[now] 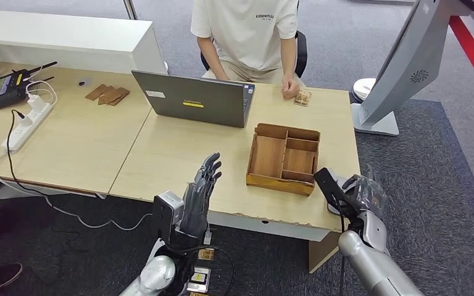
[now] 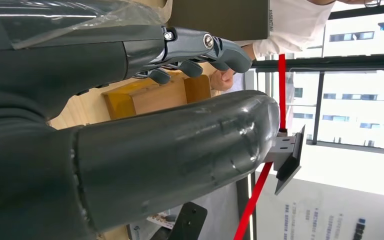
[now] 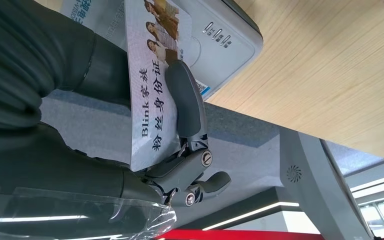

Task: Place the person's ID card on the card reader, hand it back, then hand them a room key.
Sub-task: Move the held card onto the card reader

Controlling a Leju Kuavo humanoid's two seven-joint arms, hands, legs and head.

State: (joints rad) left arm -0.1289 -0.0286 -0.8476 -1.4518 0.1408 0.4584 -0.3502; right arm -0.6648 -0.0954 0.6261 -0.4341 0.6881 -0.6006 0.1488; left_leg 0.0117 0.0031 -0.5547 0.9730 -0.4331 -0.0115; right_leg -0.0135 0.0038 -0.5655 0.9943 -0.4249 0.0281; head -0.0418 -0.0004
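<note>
ID card held over card reader at table's front right corner.
The ID card (image 3: 152, 85) is pinched in the right hand (image 3: 180, 130) just above the card reader (image 3: 220, 40); the left hand (image 1: 200, 188) hovers empty, fingers extended, beside the wooden tray (image 1: 284, 157).

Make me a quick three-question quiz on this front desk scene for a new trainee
1. True or false: the right hand holds the ID card.
2. What grey device lies just beyond the card in the right wrist view?
3. The left hand is: A) holding a room key, B) open, holding nothing, C) touching the laptop.

Key: 1 true. 2 the card reader, at the desk edge. 3 B; it is raised near the wooden tray.
</note>
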